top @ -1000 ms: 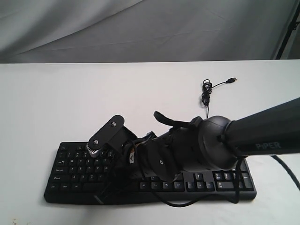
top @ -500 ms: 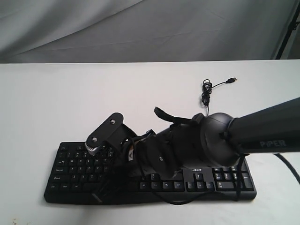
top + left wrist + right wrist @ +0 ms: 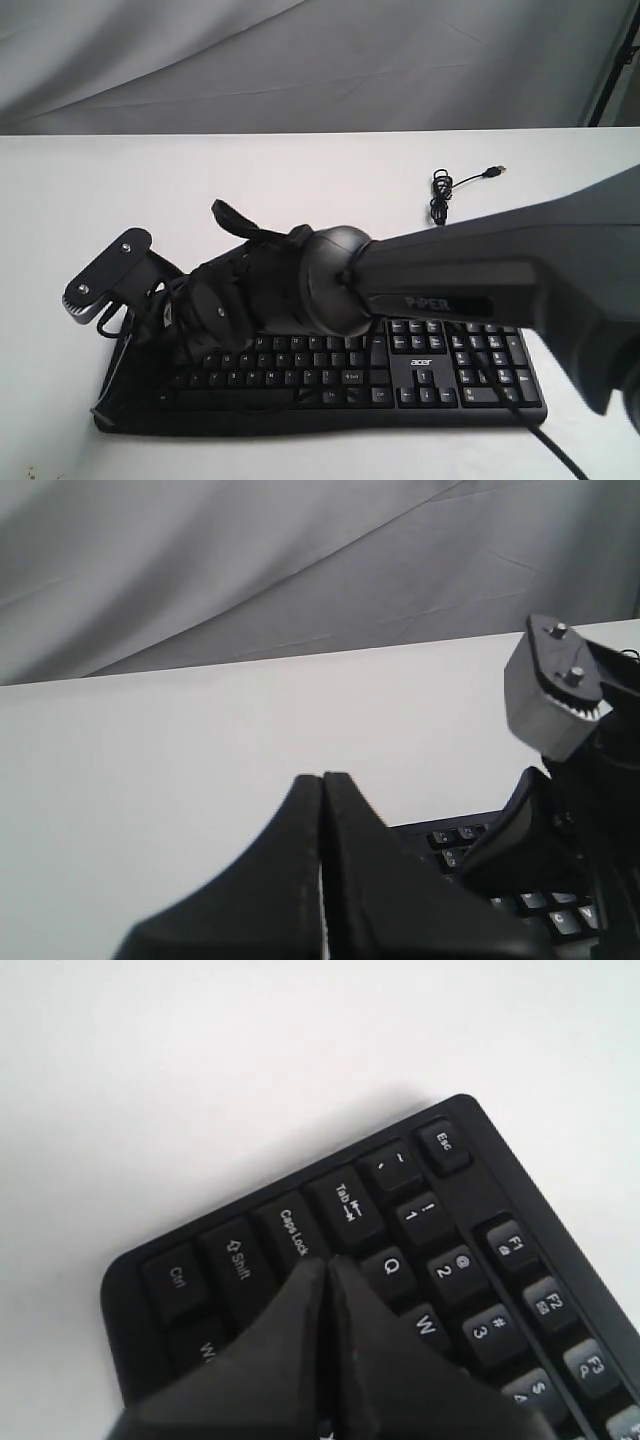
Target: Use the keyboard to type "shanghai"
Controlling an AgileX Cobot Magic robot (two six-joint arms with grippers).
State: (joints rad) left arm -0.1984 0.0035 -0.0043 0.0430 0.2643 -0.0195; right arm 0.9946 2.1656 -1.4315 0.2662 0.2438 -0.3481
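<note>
Keyboard [image 3: 430, 372] lies flat along the near edge of the white worktop [image 3: 250, 180], its acer logo [image 3: 418, 351] between the main keys and the number pad. Its thin cable [image 3: 440, 196] lies loosely bunched farther back, ending in a bare USB plug [image 3: 495, 172].

In the exterior view the right arm [image 3: 480, 275] comes in from the right and stretches low across most of the keyboard. Its wrist is tipped down over the left end of the keys, and the wrist camera bracket [image 3: 105, 278] juts out past the keyboard's left edge.

In the right wrist view, the right pincer [image 3: 325, 1265] has its two fingers pressed together into one point. That point sits over the keyboard's [image 3: 420, 1210] corner block, at the spot where Caps Lock, Tab and Q meet. Whether the tip touches a key cannot be told.

In the left wrist view, the left pincer [image 3: 322, 780] is likewise closed, holding nothing. It hangs above bare worktop just beside the end of the keyboard [image 3: 460, 838], with the other arm's bracket [image 3: 555, 685] close by.
</note>
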